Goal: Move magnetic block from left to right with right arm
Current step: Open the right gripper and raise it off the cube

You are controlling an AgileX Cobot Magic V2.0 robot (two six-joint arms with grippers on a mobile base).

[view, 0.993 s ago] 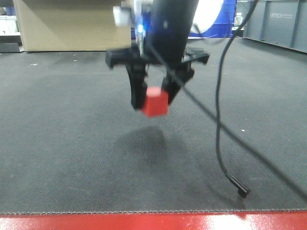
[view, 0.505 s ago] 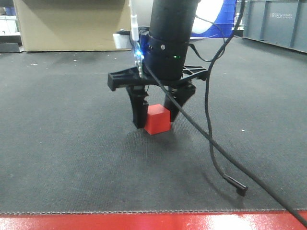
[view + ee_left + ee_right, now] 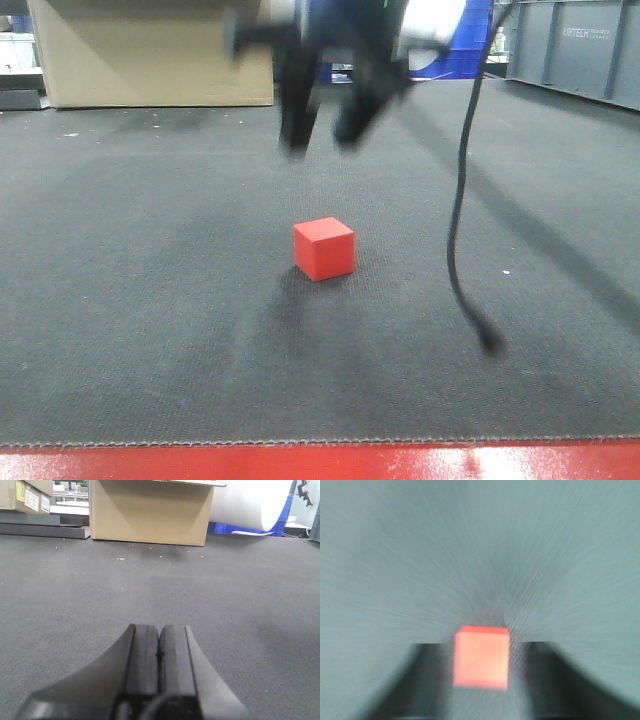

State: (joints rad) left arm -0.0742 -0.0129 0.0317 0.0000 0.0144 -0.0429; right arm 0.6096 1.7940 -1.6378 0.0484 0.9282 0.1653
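The magnetic block (image 3: 324,248), a small red cube, rests alone on the dark mat (image 3: 150,300) near the middle of the front view. My right gripper (image 3: 318,135) hangs blurred well above it, open, with nothing between its fingers. The right wrist view is smeared by motion and shows the block (image 3: 482,656) below, in line with the gap between the two dark fingers (image 3: 427,680). My left gripper (image 3: 160,645) is shut, pads pressed together with nothing held, high over the mat.
A large tan cardboard box (image 3: 150,50) stands at the mat's far edge, also the box (image 3: 150,510) ahead of the left gripper. A black cable (image 3: 460,230) dangles right of the block. A red strip (image 3: 320,462) borders the mat's near edge.
The right gripper lowered the block onto the mat, let go of it and has risen quickly. The block stays where it was set down.
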